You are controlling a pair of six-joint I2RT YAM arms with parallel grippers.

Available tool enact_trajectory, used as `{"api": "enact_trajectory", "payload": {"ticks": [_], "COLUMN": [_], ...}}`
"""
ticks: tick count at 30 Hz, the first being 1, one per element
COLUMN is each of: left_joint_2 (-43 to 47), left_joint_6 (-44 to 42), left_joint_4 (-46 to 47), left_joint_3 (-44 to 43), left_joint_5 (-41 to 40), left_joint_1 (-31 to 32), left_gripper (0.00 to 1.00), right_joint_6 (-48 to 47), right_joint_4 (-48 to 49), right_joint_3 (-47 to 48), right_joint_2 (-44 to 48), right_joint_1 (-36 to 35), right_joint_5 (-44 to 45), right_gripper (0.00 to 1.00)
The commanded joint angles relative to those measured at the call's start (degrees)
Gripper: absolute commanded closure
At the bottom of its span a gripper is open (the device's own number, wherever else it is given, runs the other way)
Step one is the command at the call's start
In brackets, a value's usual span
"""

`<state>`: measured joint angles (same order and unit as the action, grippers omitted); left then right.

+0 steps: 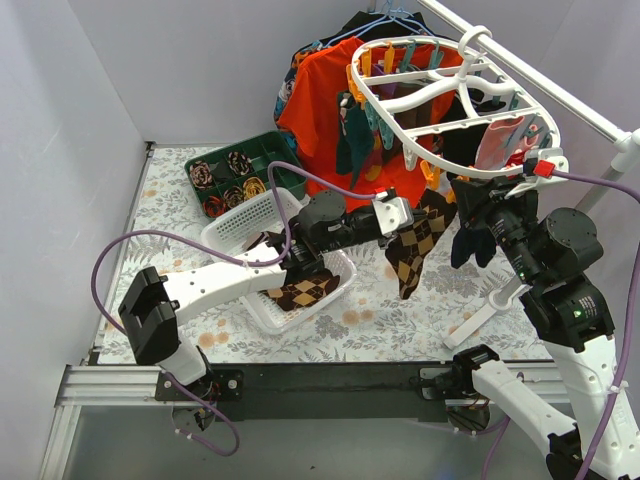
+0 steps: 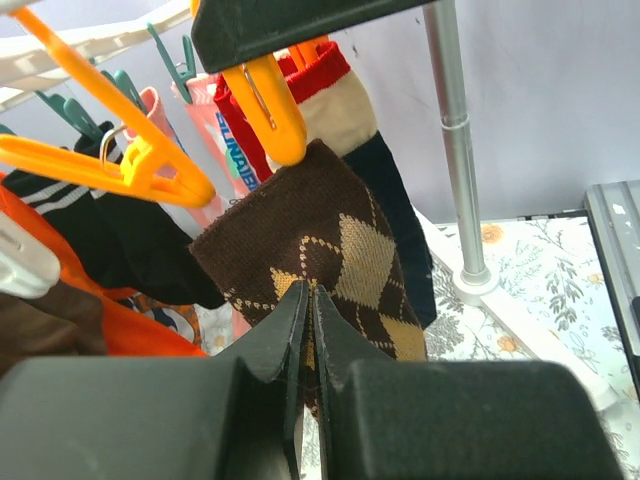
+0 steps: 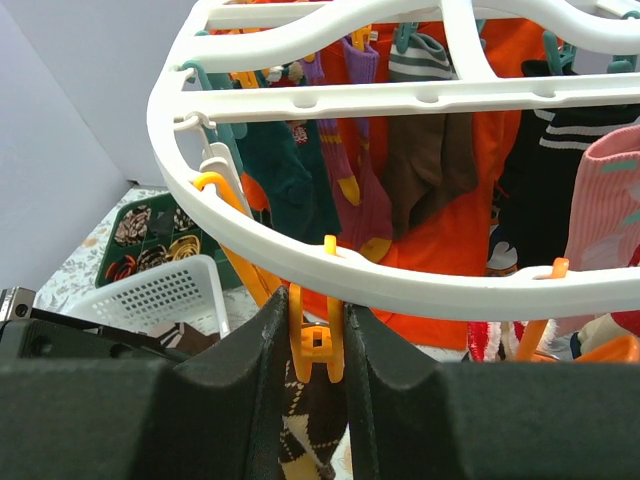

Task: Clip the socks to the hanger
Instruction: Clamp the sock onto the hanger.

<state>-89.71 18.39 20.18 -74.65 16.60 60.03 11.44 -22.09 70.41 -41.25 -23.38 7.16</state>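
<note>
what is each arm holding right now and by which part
Left gripper: jaws shut on the brown argyle sock, near its upper end. Right gripper: jaws pinch an orange clip hanging from the hanger rim, across its sides.

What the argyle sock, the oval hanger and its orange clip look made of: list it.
Argyle sock: knitted fabric, matte; fine knit texture and soft folds show.
Hanger: moulded plastic, probably; smooth white bars with a slight sheen.
Orange clip: glossy plastic by its look, smooth and evenly coloured.

Dark brown sock (image 2: 330, 250) with tan argyle diamonds, orange clip (image 3: 315, 345), white hanger (image 3: 420, 290)
</note>
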Motion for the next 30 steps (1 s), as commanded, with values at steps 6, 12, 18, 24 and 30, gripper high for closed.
{"api": "enact_trajectory", "payload": {"ticks": [6, 12, 18, 24, 30], "left_joint_2": [-0.6, -0.4, 0.9, 1.1, 1.9], "left_joint_6": [-2.0, -2.1, -2.3, -2.4, -2.0], "left_joint_4": [1.6, 2.0, 2.1, 2.8, 2.8], "left_joint_3": [-3.7, -3.8, -1.8, -1.1, -0.4], "left_joint_5": [-0.7, -0.1, 0.3, 0.6, 1.8], "left_joint_1": [0.2, 0.2, 0.2, 0.2, 0.2], "left_gripper": [1.00, 1.00, 1.00, 1.00, 1.00], "right_joint_6": [-0.5, -1.1, -2.0, -2.1, -2.3], "right_joint_4": [2.3, 2.3, 2.2, 2.3, 2.3], "right_joint_3": [1.1, 1.0, 1.1, 0.8, 0.6], "right_joint_2": [-0.1, 0.2, 0.5, 0.6, 0.7], "right_joint_1": [-0.4, -0.4, -0.4, -0.4, -0.4], "right_joint_5": [-1.4, -0.4, 0.7, 1.0, 1.7], "right_gripper": [0.99, 0.99, 0.99, 0.99, 0.99]}}
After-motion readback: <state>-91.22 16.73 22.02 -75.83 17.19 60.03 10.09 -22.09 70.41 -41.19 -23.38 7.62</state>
